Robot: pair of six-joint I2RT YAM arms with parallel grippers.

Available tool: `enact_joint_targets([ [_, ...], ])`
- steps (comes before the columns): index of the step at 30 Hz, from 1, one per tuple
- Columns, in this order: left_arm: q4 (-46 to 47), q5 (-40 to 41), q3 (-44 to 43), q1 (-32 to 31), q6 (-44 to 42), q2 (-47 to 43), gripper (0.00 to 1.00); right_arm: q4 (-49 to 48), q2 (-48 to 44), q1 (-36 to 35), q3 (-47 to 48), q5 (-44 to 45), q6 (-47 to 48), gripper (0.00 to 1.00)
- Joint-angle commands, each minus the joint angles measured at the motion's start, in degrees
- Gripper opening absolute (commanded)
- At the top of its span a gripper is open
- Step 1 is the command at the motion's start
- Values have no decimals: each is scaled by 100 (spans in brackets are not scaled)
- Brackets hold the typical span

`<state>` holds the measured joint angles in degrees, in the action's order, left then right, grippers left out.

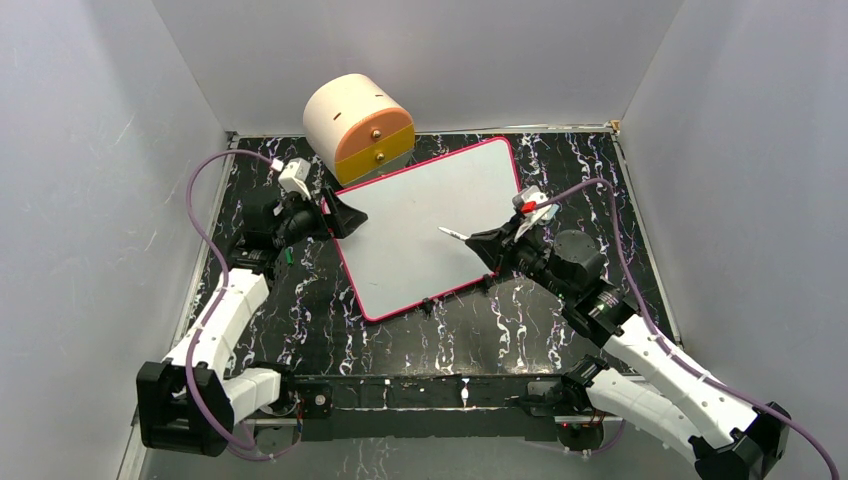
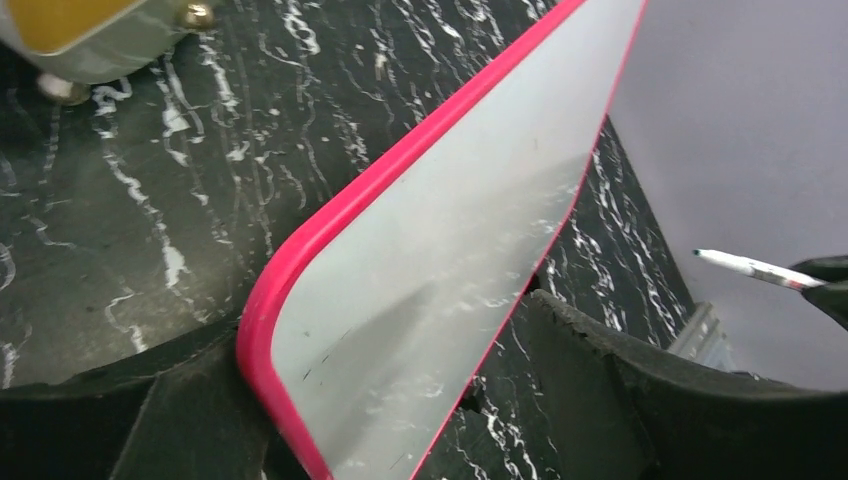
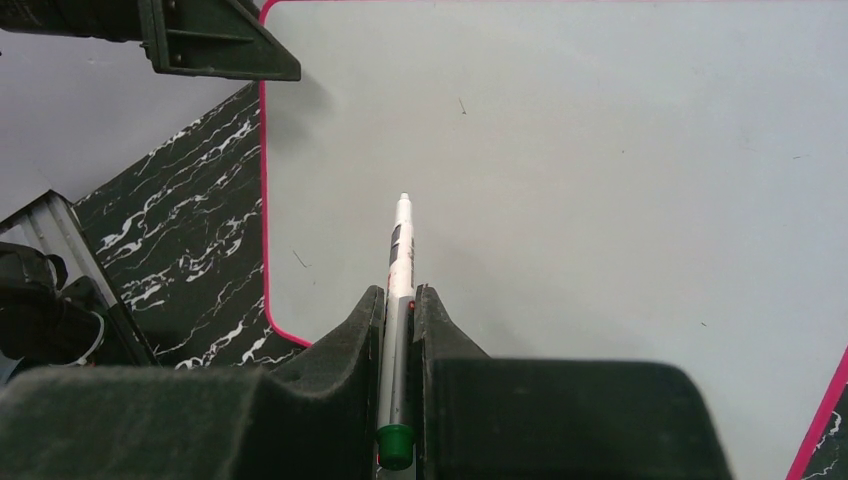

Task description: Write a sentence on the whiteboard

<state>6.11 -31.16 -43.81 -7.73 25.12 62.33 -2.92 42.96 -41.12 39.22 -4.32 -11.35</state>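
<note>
Right hand (image 3: 400,296) clamps the marker (image 3: 402,250), tip over the blank whiteboard (image 3: 600,150). Left hand (image 2: 400,395) straddles the whiteboard's corner, fingers open. Advise lowering tip squarely, with light, even pressure.

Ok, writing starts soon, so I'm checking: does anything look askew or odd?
The whiteboard lies rotated, not square to the edges of the table, with its left corner between the fingers of the left gripper. It is blank; nothing looks spilled or damaged.

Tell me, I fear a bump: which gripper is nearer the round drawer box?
Left. The left gripper sits at the whiteboard edge close to the drawer box; the right gripper holds a marker over the board's right side, farther off.
</note>
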Motion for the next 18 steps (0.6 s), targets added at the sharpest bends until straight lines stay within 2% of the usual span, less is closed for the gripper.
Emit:
enact_joint_targets([
  [1,570,-917,-157,49,52,139,80,-214,44,-10,357,-167,160,0],
  [4,549,-1071,-157,61,-34,100,73,-211,71,-1,380,-188,177,0],
  [8,632,-1269,-142,61,-23,60,59,-234,109,-2,384,-233,182,0],
  [12,818,-1382,-119,61,146,84,55,-244,154,-10,410,-295,177,0],
  [18,897,-1395,3,61,124,109,39,-266,293,-10,492,-349,166,0],
])
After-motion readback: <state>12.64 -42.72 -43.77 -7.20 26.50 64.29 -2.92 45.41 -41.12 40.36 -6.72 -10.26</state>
